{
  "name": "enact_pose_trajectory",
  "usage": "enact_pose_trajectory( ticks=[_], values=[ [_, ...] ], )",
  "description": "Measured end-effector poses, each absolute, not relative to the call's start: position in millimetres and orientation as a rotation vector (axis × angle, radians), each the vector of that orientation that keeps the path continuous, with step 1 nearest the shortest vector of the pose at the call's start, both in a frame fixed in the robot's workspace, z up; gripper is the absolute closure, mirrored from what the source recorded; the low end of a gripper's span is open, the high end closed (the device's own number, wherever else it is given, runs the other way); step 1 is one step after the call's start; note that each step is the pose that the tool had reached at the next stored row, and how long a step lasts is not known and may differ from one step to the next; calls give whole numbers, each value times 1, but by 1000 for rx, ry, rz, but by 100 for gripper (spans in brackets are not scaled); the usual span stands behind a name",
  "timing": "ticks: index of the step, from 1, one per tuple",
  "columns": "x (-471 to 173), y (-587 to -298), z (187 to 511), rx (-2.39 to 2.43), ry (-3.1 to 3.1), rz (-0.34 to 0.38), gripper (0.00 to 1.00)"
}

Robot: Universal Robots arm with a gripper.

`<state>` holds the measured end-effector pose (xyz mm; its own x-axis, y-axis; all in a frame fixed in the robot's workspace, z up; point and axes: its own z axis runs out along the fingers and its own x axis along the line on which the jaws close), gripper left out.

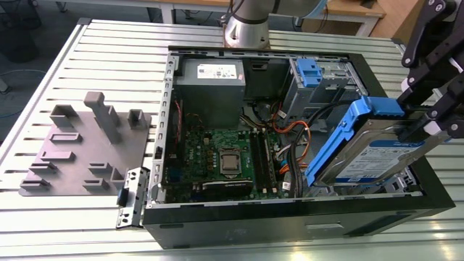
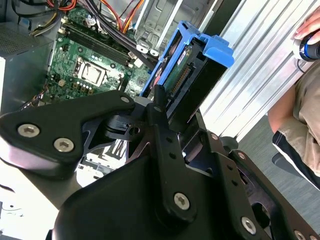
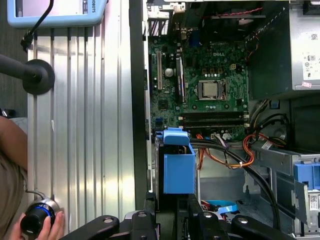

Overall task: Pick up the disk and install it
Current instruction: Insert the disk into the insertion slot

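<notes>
tool [image 1: 419, 126] clamped on disk [image 1: 373, 155] | disk held tilted over open computer case [image 1: 290, 220], exterior view's right side | case sat on ribbed aluminium desk [image 1: 108, 54] | grey fixture plate [image 1: 80, 147] beside case | person's hand [image 3: 49, 226] at desk edge

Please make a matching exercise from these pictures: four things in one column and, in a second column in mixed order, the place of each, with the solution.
Things
1. disk
2. power-supply box
3. grey plate with blocks
4. motherboard

Places
A. on the table, outside the case, at the exterior view's left
B. flat on the case's floor
C. held tilted by the gripper, at the exterior view's right
D. in a corner of the case, bearing a white sticker

Pairs: 1-C, 2-D, 3-A, 4-B
</notes>
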<state>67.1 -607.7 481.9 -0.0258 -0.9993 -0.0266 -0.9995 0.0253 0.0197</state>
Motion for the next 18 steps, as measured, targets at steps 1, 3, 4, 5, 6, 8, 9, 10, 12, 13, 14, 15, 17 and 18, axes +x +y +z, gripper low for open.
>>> enact_pose_trajectory(
  ticks=[1, 3, 4, 5, 6, 8, 9, 10, 12, 13, 14, 15, 17, 18],
  values=[
    [67, -608, 482, -2189, 2246, 51, 65],
    [67, -608, 482, -2189, 2246, 51, 65],
    [67, -608, 482, -2189, 2246, 51, 65],
    [67, -608, 482, -2189, 2246, 51, 65],
    [67, -608, 482, -2189, 2246, 51, 65],
    [67, -608, 482, -2189, 2246, 51, 65],
    [67, -608, 482, -2189, 2246, 51, 65],
    [68, -608, 482, -2189, 2245, 51, 65],
    [69, -608, 482, -2189, 2246, 51, 65],
    [70, -608, 482, -2189, 2246, 51, 65],
    [72, -608, 482, -2189, 2246, 51, 65],
    [73, -608, 482, -2189, 2246, 51, 65],
    [76, -608, 482, -2189, 2246, 51, 65],
    [78, -608, 482, -2189, 2246, 51, 65]
  ],
)
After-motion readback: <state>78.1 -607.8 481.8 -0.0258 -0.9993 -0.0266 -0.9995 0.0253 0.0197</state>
